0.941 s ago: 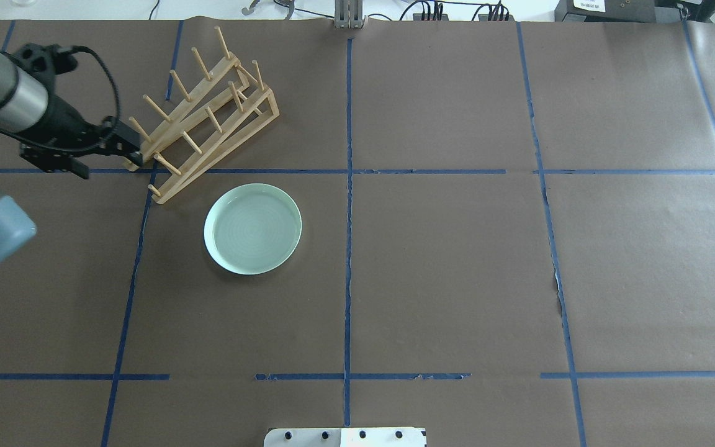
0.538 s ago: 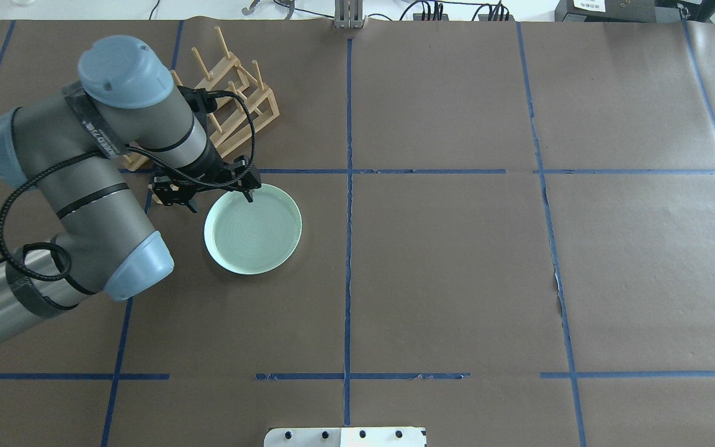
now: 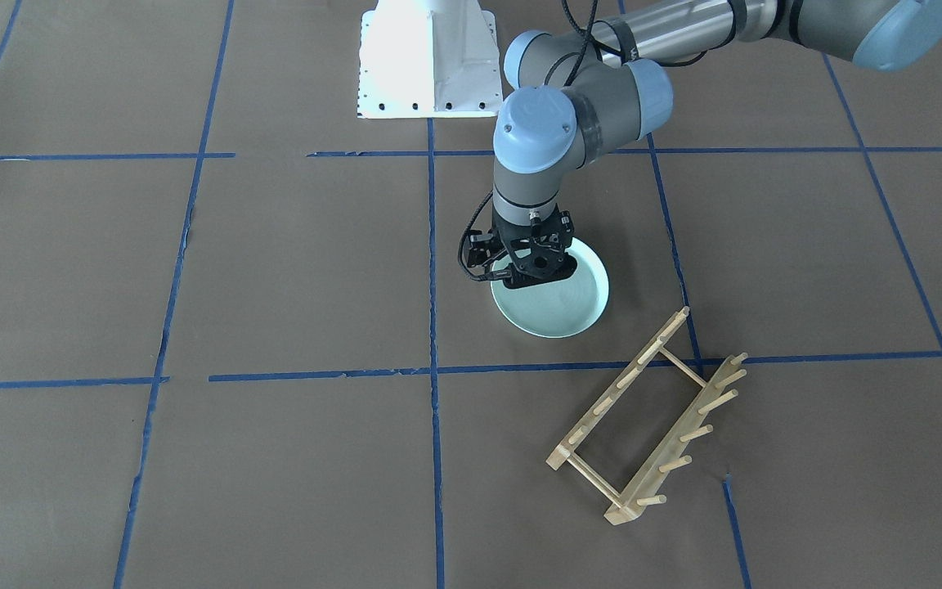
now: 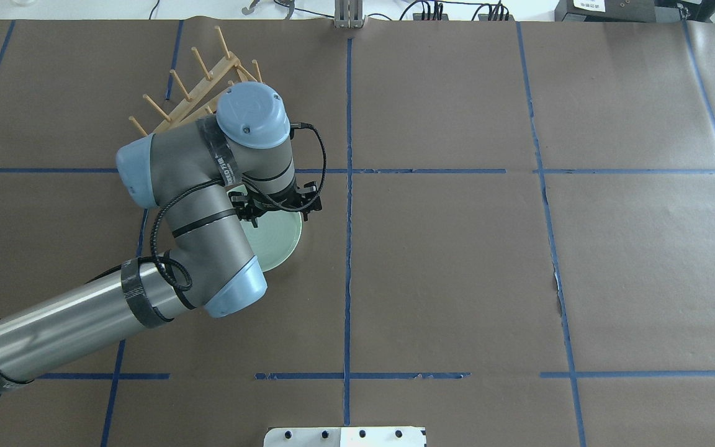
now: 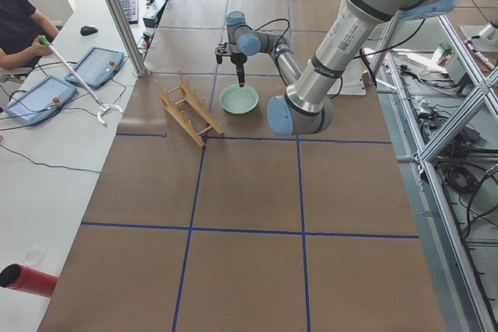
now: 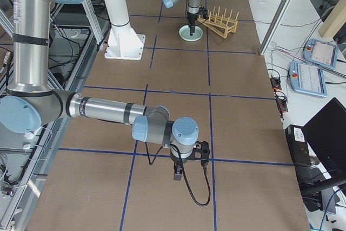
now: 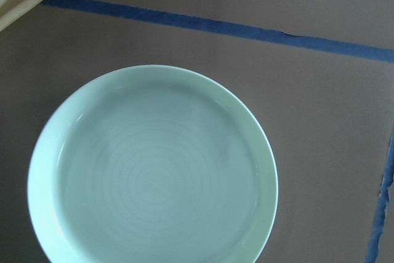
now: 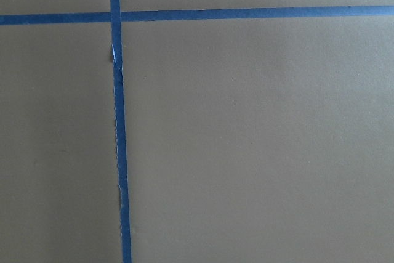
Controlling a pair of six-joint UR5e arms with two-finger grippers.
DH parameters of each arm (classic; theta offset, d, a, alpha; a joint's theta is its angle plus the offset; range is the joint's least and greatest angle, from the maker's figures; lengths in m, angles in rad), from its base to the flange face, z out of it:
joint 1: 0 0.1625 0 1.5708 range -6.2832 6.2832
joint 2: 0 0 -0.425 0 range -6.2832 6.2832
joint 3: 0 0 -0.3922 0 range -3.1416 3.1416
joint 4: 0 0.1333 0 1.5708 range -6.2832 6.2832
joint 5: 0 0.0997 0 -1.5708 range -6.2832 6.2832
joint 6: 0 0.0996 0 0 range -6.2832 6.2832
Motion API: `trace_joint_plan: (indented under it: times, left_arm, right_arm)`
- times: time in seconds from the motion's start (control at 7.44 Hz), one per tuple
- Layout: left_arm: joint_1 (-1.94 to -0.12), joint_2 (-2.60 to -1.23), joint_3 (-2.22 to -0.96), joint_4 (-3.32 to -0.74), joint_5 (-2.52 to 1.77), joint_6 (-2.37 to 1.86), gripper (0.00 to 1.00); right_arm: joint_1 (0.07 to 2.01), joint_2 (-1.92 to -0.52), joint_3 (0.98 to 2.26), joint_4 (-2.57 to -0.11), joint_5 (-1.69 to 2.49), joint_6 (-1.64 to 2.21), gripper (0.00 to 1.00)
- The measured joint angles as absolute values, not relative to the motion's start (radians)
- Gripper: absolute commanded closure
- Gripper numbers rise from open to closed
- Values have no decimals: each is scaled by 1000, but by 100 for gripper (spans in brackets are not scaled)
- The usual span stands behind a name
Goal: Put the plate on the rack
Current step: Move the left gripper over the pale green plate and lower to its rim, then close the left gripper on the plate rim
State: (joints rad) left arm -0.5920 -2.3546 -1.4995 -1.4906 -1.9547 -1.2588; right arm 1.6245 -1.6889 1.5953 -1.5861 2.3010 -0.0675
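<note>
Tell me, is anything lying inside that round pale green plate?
Nothing shows in the round mint-green plate: the wrist view shows bare concentric rings. Its lower edge is out of frame, and overhead the grey robot arm covers part.

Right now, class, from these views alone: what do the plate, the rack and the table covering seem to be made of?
The plate: probably glazed ceramic, pale mint and glossy, with soft reflections and faint concentric rings. The rack: light unpainted wood, matte, with dowel pegs. The table covering: brown paper, matte, ragged along the taped seams.
</note>
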Motion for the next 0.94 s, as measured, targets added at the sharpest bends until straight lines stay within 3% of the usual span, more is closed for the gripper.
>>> trace_joint_plan:
  times: [0.67,0.94]
  left_arm:
    - [-561,-2385,-1419,-1542,-1862,-1171,13]
    - [-560,-2389,-1396,-1578,-1860,-1170,21]
  right_arm:
    - [1625,-1689,1595,-1586,2301,-68,0]
    - [1624,-1689,1595,-1586,2301,-67,0]
